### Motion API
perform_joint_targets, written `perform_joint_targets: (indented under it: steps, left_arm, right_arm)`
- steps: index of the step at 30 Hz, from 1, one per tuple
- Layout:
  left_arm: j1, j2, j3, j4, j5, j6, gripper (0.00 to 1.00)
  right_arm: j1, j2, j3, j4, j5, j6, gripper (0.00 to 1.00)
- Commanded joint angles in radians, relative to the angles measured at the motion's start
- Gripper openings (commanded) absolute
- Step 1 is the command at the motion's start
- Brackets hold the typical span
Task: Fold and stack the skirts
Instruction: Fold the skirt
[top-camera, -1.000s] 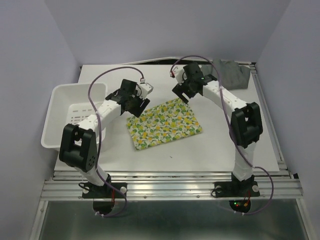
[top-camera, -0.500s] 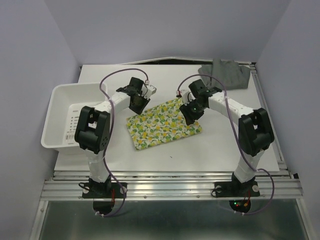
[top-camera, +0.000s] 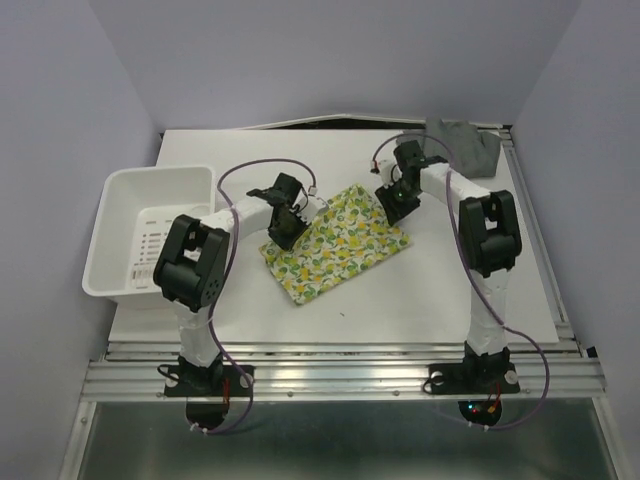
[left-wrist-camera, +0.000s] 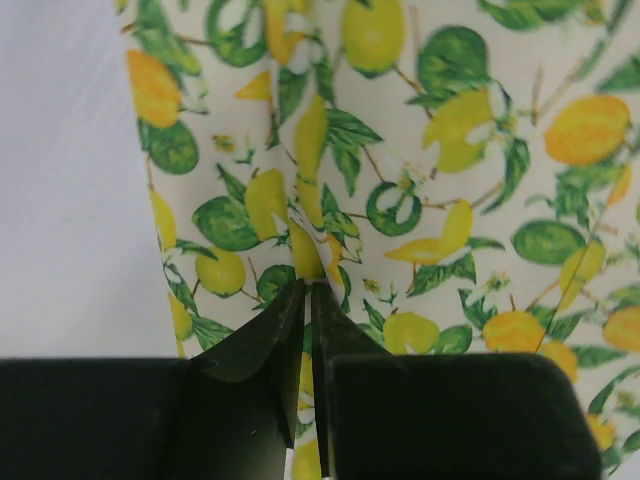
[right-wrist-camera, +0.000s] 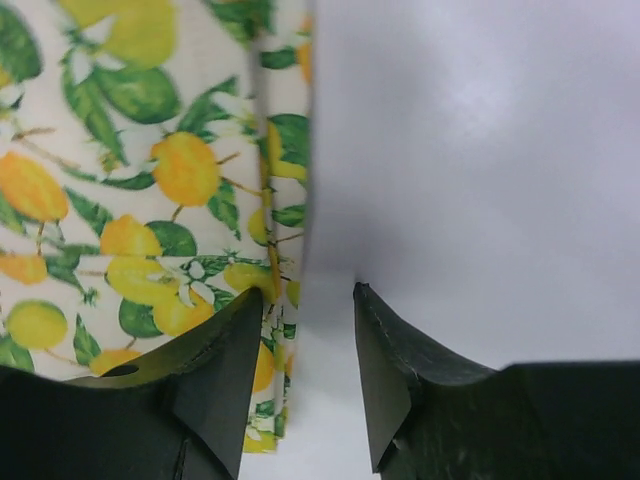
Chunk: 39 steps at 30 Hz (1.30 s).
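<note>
Surface: white tabletop (top-camera: 420, 300) closed in by pale lavender walls (top-camera: 60, 100), seen from above with both arm bases at 6 o'clock.

Basket: white perforated plastic basket (top-camera: 105, 240) at the table's 9 o'clock edge, apart from both skirts.

Lemon skirt: pale cloth lemon-print skirt (top-camera: 345, 240) with yellow fruit and green leaves. It lies spread about the middle of the table as a slanted oblong, its long axis running from 8 to 2 o'clock.

Grey skirt: plain grey cloth skirt (top-camera: 470, 145) bunched in the far corner at 1 o'clock (its pleats cannot be made out from here), well apart from the lemon-print skirt. The two are not yet stacked.

Left gripper: left gripper (top-camera: 285, 232) is down on the lemon-print skirt at its 9 o'clock corner. In the wrist view its black fingers (left-wrist-camera: 260, 340) are almost together, and a raised ridge of printed cloth is pinched between the tips.

Right gripper: right gripper (top-camera: 395, 205) is at the same skirt's right edge, near its 3 o'clock corner. In the wrist view its jaws stand partway apart with a clear gap. One finger (right-wrist-camera: 215, 370) is over the print and the other (right-wrist-camera: 400, 360) is over bare table. The skirt's edge runs into the gap, lying flat (not lifted).
</note>
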<state>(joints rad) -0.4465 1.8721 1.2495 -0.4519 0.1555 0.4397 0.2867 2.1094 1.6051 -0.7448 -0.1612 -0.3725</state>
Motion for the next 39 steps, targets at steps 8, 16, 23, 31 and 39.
perform_joint_targets:
  steps: [8, 16, 23, 31, 39]
  left_arm:
    - [-0.248, -0.178, 0.034, 0.021, 0.468, -0.177, 0.29]
    - [-0.18, -0.381, 0.021, 0.179, 0.317, -0.24, 0.45]
    - [-0.147, -0.246, -0.013, 0.208, 0.249, -0.31, 0.4]
    - [-0.146, -0.168, -0.105, 0.406, 0.366, -0.536, 0.31]
    - [-0.152, -0.038, -0.186, 0.59, 0.469, -0.78, 0.19]
  right_arm:
    - [-0.05, 0.383, 0.777, -0.062, 0.048, -0.005, 0.53]
    - [-0.05, -0.079, 0.377, -0.007, -0.017, 0.053, 0.66]
    - [-0.05, -0.212, 0.046, -0.019, -0.06, 0.152, 0.66]
    - [-0.05, -0.286, -0.132, -0.01, -0.198, 0.21, 0.63]
    - [-0.05, -0.161, -0.153, 0.082, -0.101, 0.176, 0.53]
